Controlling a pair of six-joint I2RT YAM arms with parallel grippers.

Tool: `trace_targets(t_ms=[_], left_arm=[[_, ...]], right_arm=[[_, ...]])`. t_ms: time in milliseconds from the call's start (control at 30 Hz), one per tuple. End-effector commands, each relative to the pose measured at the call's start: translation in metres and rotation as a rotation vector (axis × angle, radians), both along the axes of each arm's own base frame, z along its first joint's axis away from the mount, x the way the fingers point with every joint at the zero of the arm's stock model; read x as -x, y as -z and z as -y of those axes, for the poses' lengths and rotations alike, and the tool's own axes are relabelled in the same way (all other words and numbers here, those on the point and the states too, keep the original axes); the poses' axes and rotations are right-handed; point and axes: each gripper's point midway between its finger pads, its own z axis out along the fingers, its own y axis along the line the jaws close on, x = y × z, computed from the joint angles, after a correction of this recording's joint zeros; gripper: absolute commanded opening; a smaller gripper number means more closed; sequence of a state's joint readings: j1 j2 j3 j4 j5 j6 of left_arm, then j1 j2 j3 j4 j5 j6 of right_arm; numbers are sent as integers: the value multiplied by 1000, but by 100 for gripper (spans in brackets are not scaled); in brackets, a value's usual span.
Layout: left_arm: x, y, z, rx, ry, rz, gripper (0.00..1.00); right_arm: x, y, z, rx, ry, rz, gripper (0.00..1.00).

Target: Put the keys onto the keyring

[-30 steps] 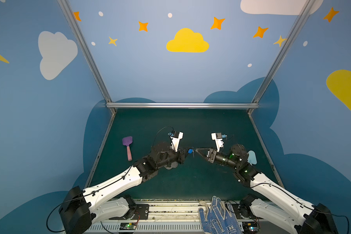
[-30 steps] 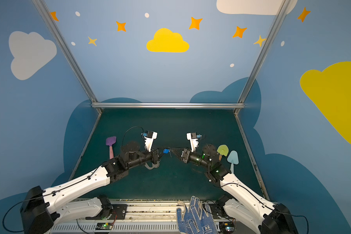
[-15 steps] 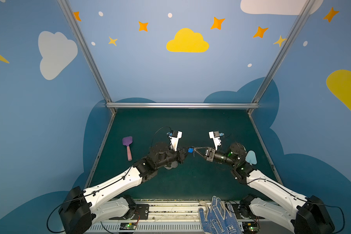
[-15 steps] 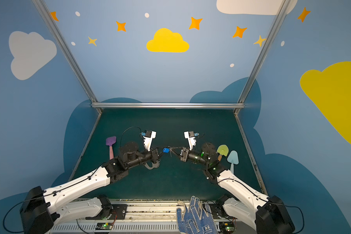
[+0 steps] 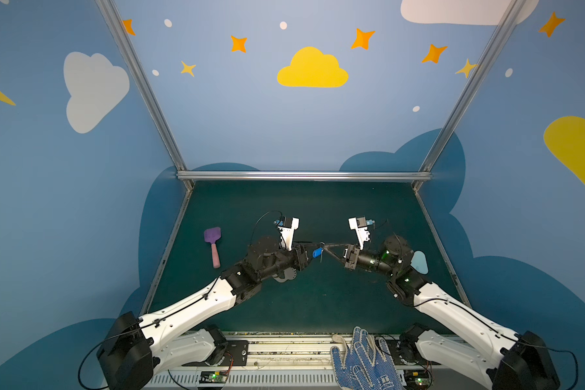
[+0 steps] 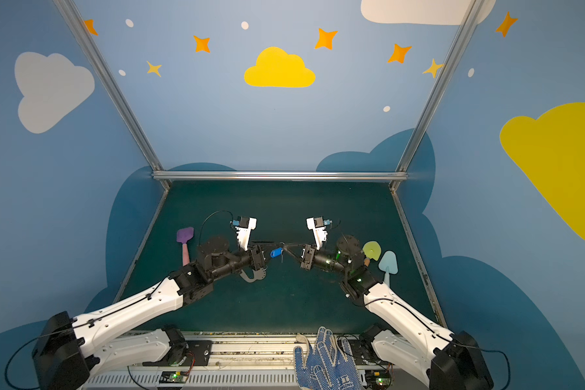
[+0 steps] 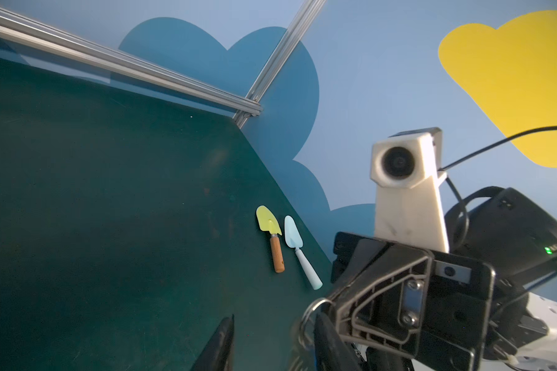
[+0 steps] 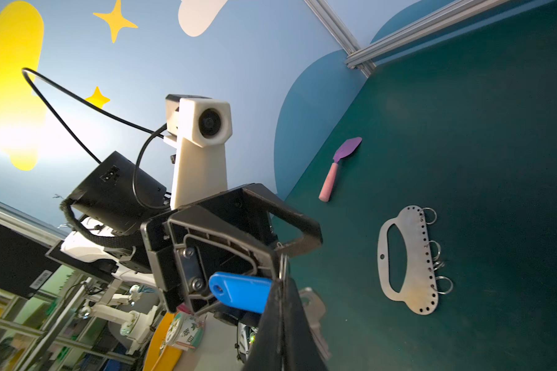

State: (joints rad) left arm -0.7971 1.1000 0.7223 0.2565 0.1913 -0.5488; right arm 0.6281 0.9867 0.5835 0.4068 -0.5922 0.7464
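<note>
Near the keyring point(image 8: 409, 260), the right gripper point(image 8: 281, 289) pinches the keys point(image 8: 242, 290) by their ring; the left gripper point(image 7: 274, 321) gapes alongside.

Both arms point(image 5: 196, 300): white shells, black joints. Cream wrist cams point(image 8: 206, 125) just behind the fingers point(image 8: 225, 244), black cable point(image 8: 78, 99) looped off each. Fingers black, ribbed, silver screws point(image 8: 197, 283); green LEDs point(image 7: 549, 250) further back.

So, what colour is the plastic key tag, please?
Blue; the plastic key tag shows best in the right wrist view.
</note>
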Motion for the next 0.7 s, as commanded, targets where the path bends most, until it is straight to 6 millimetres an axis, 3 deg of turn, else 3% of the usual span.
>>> trace_targets(t_ms=[0, 100, 200, 267, 400, 467, 667], left_arm=[[-14, 6, -29, -17, -126, -50, 50], [-23, 16, -47, -9, -201, -126, 53], [-24, 25, -49, -15, -194, -193, 55], [-22, 25, -41, -6, -148, -207, 55], [-14, 25, -18, 38, -29, -259, 54], [-10, 22, -5, 66, 44, -255, 59], [-3, 29, 15, 44, 147, -263, 63]], right_arm=[[-7, 6, 11, 141, 75, 75, 0], [-16, 17, 19, 261, 128, 116, 0], [-26, 30, 22, 370, 162, 153, 0], [-28, 36, 21, 405, 156, 161, 0], [-22, 29, 10, 364, 115, 200, 0], [-19, 24, 8, 341, 105, 216, 0], [-14, 14, 6, 283, 94, 214, 0]])
